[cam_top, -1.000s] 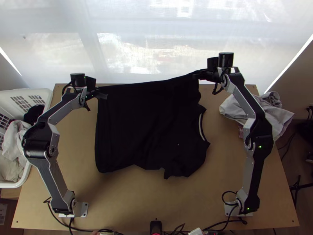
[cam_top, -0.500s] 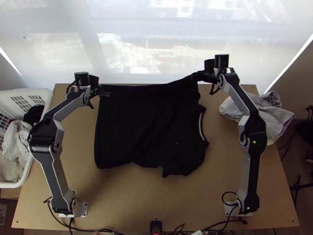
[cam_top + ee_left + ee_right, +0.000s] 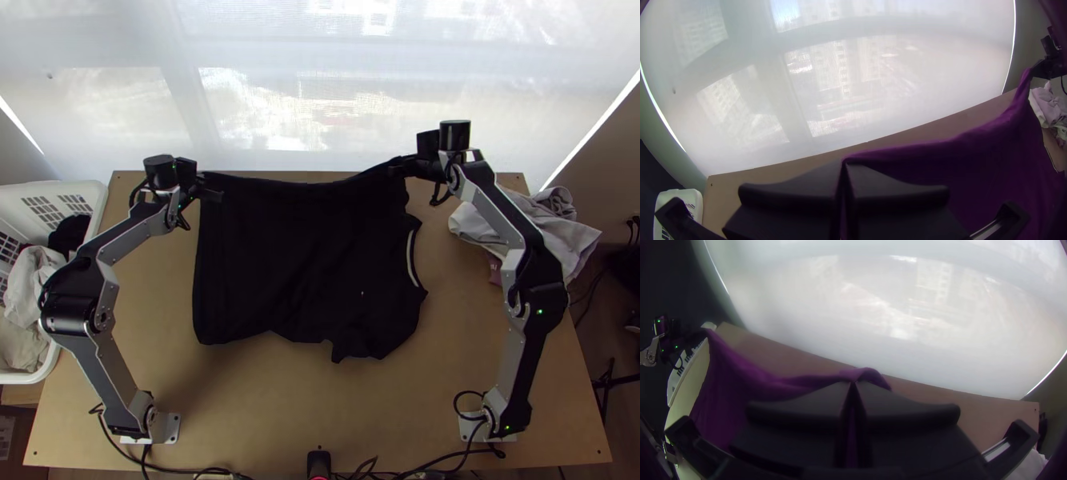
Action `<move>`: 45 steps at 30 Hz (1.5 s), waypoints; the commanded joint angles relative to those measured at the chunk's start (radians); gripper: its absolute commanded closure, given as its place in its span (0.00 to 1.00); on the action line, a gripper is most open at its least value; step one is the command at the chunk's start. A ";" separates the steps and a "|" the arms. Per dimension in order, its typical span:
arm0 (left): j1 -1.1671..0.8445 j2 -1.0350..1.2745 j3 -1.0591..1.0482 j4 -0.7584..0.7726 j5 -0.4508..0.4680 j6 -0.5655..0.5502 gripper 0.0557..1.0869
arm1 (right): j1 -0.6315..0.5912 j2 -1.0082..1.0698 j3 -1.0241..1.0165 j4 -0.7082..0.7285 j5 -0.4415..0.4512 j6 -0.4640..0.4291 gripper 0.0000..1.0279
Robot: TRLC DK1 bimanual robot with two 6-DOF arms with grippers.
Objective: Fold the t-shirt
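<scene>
Moved a bit left since the earlier frame with the left arm's black gripper (image 3: 218, 195), and a bit down the top view with the right arm's black gripper (image 3: 394, 168). On the left, pinched tight, tips together, on the far left corner of the black cloth t-shirt (image 3: 288, 256). Spread wide on the light wooden table (image 3: 264, 416), with far edge dipping between both pinchers. On the right, pinched tight too, holding up the far right corner.

A white plastic laundry basket (image 3: 94, 198) holding pale crumpled cloths (image 3: 30, 280); a heap of light grey fabric (image 3: 564, 236) on the light wooden bench (image 3: 320, 408).
</scene>
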 commanded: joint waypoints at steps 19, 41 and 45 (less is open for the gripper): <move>-0.004 -0.347 -0.445 0.070 -0.001 0.012 0.97 | 0.010 -0.440 -0.605 0.145 0.026 -0.003 0.97; -0.038 -0.399 -0.584 0.064 -0.004 0.026 0.97 | 0.020 -0.532 -0.812 0.179 0.026 -0.006 0.97; -0.036 -0.382 -0.603 0.061 -0.004 0.035 0.97 | 0.020 -0.523 -0.844 0.179 0.026 -0.013 0.97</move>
